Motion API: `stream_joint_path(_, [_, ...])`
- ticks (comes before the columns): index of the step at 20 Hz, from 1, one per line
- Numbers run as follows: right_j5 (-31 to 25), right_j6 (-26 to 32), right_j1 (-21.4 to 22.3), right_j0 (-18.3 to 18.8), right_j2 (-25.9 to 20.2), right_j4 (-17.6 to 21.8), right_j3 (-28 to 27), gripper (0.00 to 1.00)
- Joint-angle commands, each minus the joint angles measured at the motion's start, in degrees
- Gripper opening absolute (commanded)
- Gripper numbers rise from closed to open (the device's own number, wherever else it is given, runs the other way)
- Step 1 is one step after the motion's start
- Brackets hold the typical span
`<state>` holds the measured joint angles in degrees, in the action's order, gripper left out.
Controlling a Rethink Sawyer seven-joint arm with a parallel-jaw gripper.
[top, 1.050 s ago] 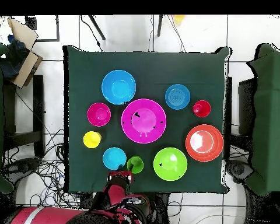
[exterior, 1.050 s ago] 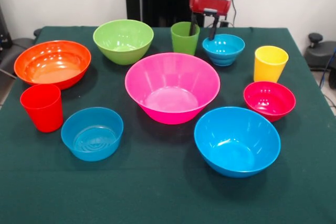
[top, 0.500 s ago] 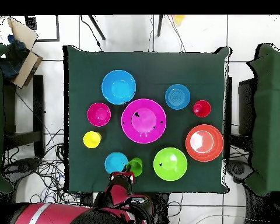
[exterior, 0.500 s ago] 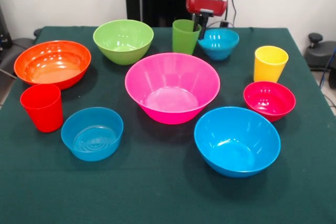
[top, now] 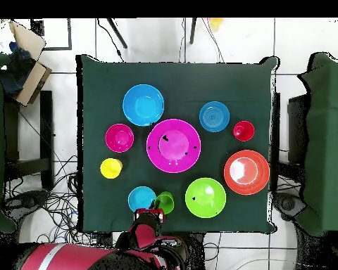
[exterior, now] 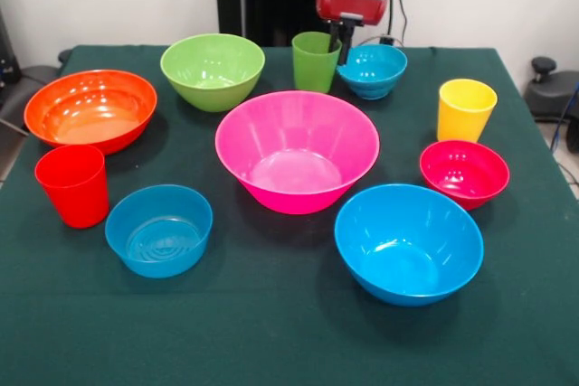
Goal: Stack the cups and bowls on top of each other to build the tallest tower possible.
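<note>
**Ten pieces spread flat, gripper at the green cup's rim**

Nothing is stacked yet. The gripper (exterior: 344, 47) hangs at the table's back edge, in the narrow gap between the green cup (exterior: 315, 61) and the small cyan bowl (exterior: 372, 70). That bowl sits tilted, its rim against the fingers, but it's the green cup that looks pinched at the rim, though I can't see the grip clearly. From there the big pink bowl (exterior: 297, 151), the likely base, lies straight toward the table's middle, just past the cup. With only one arm, the carry should be short.
</note>
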<state>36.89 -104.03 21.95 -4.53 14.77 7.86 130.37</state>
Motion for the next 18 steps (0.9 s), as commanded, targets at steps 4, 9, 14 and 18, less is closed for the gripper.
stream_joint_path(4, [-1.51,-10.20,0.01,0.69,-4.22,3.53,1.30,0.00])
stream_joint_path(9, [-6.52,-9.45,7.86,0.65,-3.97,4.39,5.22,0.00])
stream_joint_path(14, [-24.48,-4.80,26.12,3.61,-6.76,5.27,7.60,0.00])
stream_joint_path(18, [-37.06,-2.87,37.00,7.98,-12.30,4.95,5.90,0.00])
